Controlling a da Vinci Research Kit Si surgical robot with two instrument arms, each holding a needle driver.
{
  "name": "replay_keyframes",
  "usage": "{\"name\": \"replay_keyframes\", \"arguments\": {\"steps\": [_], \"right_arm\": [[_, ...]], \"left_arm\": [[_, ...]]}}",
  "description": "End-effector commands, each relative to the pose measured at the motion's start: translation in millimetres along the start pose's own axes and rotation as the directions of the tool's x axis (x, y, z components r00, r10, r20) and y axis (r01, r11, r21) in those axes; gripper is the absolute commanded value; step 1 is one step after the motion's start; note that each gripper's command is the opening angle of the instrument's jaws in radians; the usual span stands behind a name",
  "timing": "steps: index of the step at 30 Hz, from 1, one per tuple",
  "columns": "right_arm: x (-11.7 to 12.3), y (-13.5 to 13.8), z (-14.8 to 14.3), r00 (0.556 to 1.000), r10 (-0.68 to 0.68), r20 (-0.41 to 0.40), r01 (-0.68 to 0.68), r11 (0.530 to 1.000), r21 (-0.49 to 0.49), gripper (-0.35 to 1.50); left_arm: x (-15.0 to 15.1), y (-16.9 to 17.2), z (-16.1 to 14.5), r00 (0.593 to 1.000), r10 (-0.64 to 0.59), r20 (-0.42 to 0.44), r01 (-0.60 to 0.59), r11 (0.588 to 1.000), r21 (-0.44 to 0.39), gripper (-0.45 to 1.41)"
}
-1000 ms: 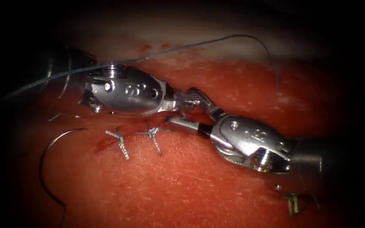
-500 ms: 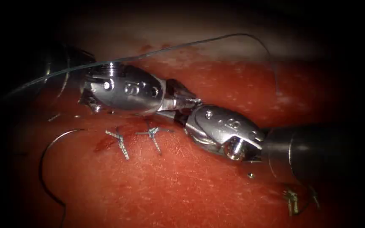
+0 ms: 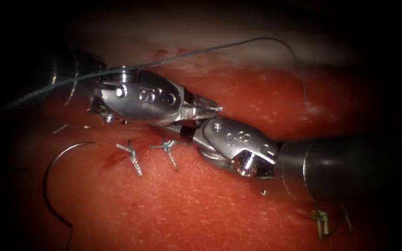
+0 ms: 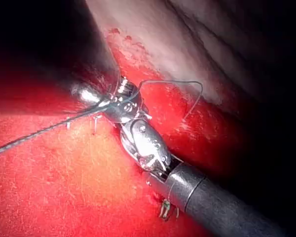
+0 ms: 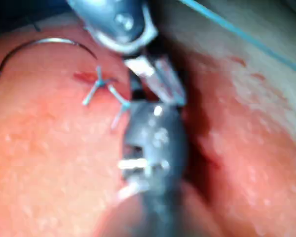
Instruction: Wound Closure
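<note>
My left tool and right tool meet tip to tip, their grip unclear, while the needle lies free on the tissue, far left of both, nearer my left.

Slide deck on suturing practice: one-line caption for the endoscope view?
Left tool and right tool meet over the tissue; needle lies free at left beside two knots.

Surgical training bench, pork tissue, stitched cut, loose needle
</note>
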Motion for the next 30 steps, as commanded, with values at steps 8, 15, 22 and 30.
{"name": "replay_keyframes", "arguments": {"steps": [8, 15, 22, 30], "right_arm": [[-0.5, -0.4, 0.9, 1.000, 0.001, -0.002, -0.001, 1.000, -0.005, 1.21], [-0.8, -1.0, 0.7, 1.000, -0.016, 0.014, 0.015, 0.995, 0.098, -0.35], [-0.3, 0.1, 0.2, 0.998, -0.053, -0.025, 0.055, 0.997, 0.059, 0.16], [0.4, 0.5, -2.4, 0.998, -0.030, -0.048, 0.027, 0.998, -0.064, 1.47]], "left_arm": [[-0.3, 0.4, 0.9, 1.000, 0.001, -0.001, -0.001, 1.000, -0.003, -0.35], [-0.2, 0.4, 0.8, 1.000, 0.000, -0.001, 0.000, 1.000, -0.003, -0.35], [0.0, 0.3, 0.0, 1.000, 0.000, -0.006, 0.000, 1.000, -0.011, -0.35], [-0.5, -1.5, -4.7, 1.000, -0.010, -0.022, 0.010, 1.000, -0.009, -0.35]]}}
